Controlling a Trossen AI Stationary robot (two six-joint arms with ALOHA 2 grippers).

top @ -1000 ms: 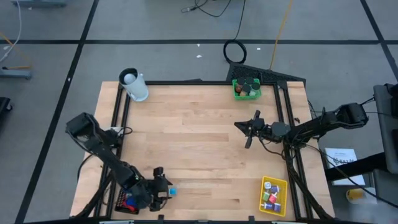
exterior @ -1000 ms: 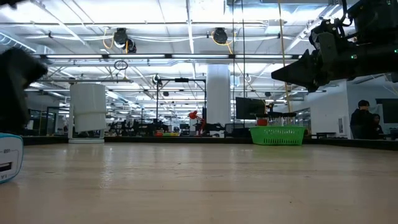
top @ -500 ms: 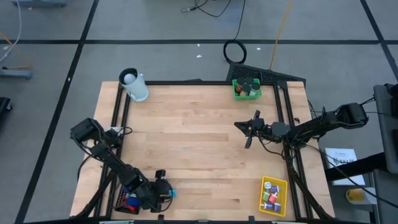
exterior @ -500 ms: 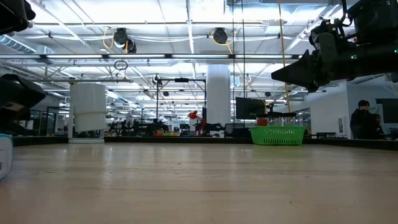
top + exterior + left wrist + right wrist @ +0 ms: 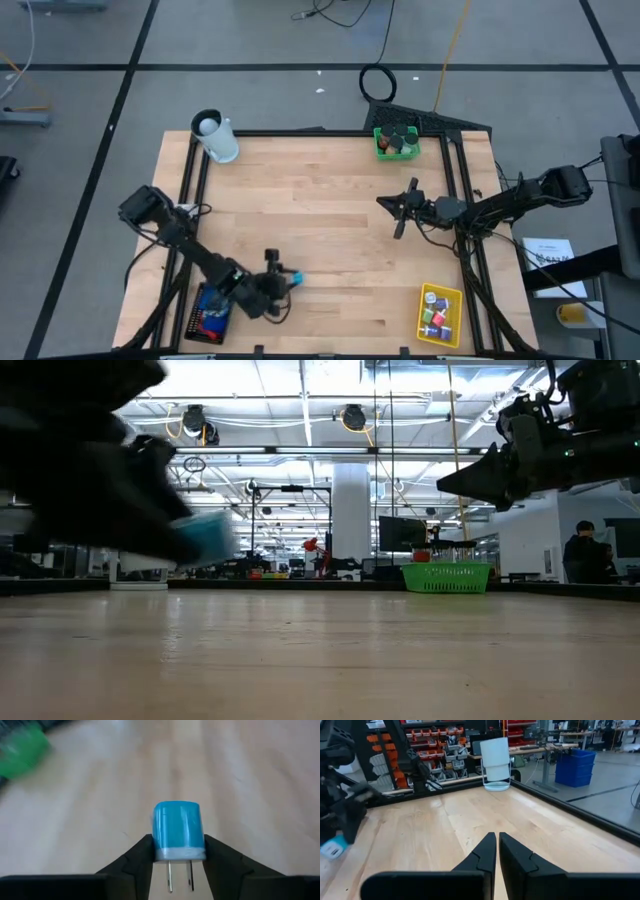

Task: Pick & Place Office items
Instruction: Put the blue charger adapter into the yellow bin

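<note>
Sitting between left pincer [image 5: 175,865] fingers: blue plug [image 5: 178,831]

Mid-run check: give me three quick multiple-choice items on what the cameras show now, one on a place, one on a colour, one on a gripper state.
1. Where does the green tray sit on the table?
A. at the far edge, on the right arm's side
B. at the near edge, beside the left arm
C. in the middle

2. What colour is the plug in the left gripper?
A. red
B. blue with a white base
C. black

3. How is the right gripper?
A. shut, with nothing in it
B. wide open
C. shut on a clip

Key: 1 A, the high view shows it there. 2 B, the left wrist view shows it. 3 A, its fingers nearly meet, with nothing between.
</note>
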